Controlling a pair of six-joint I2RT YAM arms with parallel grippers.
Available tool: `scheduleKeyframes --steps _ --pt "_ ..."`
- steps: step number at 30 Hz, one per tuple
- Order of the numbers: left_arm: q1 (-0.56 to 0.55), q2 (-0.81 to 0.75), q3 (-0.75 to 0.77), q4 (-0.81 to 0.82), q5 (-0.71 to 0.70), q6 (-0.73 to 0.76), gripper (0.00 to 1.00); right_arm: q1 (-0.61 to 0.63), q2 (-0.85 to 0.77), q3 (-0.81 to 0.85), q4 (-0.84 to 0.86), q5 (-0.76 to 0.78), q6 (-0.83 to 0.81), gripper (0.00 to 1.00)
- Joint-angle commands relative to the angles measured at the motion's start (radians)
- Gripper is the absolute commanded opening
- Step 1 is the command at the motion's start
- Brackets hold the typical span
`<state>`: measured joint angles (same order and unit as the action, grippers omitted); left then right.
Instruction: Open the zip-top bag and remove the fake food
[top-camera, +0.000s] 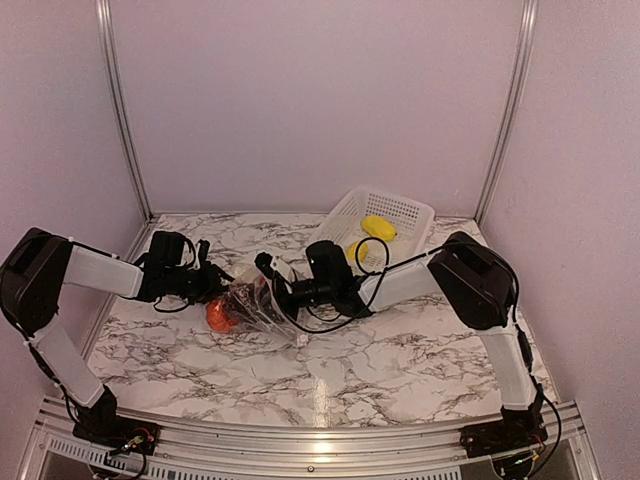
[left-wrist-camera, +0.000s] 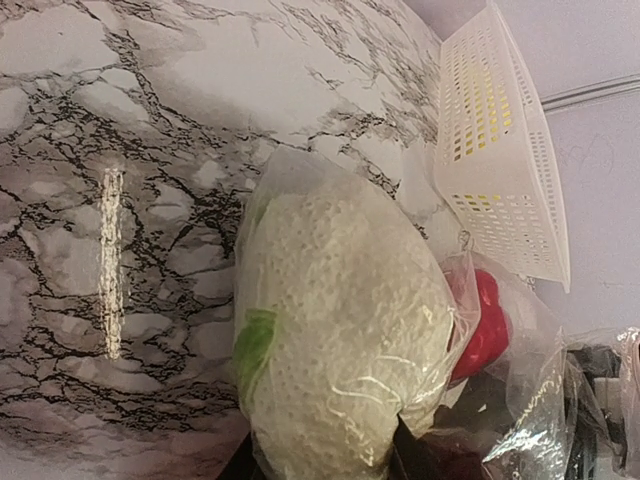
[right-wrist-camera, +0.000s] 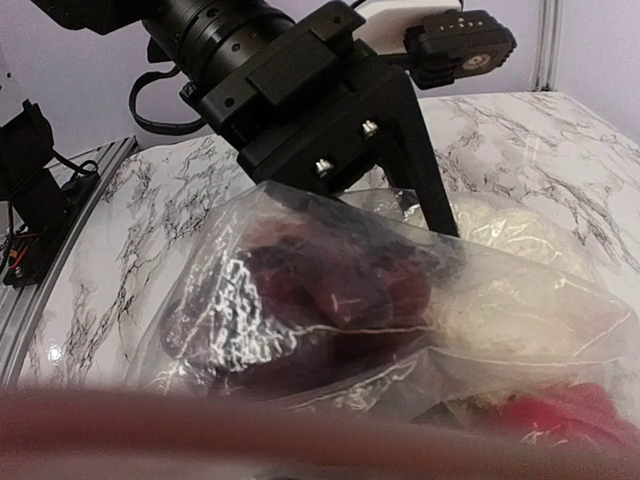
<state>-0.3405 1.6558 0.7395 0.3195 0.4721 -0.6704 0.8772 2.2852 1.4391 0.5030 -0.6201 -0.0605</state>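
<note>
Top external view: the zip-top bag (top-camera: 255, 305) lies on the worktop (top-camera: 400, 360) between the two arms, left of the white basket (top-camera: 400, 207). A white lumpy piece (left-wrist-camera: 340, 330) and a red piece (left-wrist-camera: 485, 325) are inside it. The left jaws and right jaws sit at the bag; I cannot tell whether either pinches it.

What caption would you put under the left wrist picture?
A white lumpy toy and a red piece inside the clear zip-top bag, white basket beyond, on the marble table.
</note>
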Motion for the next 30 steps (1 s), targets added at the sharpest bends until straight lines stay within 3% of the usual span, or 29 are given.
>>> scheduleKeyframes --steps 1,6,9,22,30 --pt "-0.03 0.037 -0.01 -0.024 0.053 -0.011 0.19 0.01 0.018 -0.003 -0.035 -0.011 -0.012 0.54" --pt "-0.028 0.018 -0.014 -0.036 0.027 -0.016 0.0 -0.006 -0.043 -0.09 0.005 -0.003 0.005 0.33" --pt "-0.024 0.014 -0.013 -0.041 0.015 -0.024 0.0 -0.018 -0.079 -0.134 0.014 0.001 0.007 0.23" --pt "0.007 -0.025 -0.019 -0.096 -0.038 -0.012 0.0 -0.052 -0.205 -0.295 0.043 0.018 0.017 0.04" --pt "0.023 -0.036 -0.03 -0.102 -0.051 -0.007 0.0 -0.052 -0.26 -0.362 0.028 0.045 0.012 0.0"
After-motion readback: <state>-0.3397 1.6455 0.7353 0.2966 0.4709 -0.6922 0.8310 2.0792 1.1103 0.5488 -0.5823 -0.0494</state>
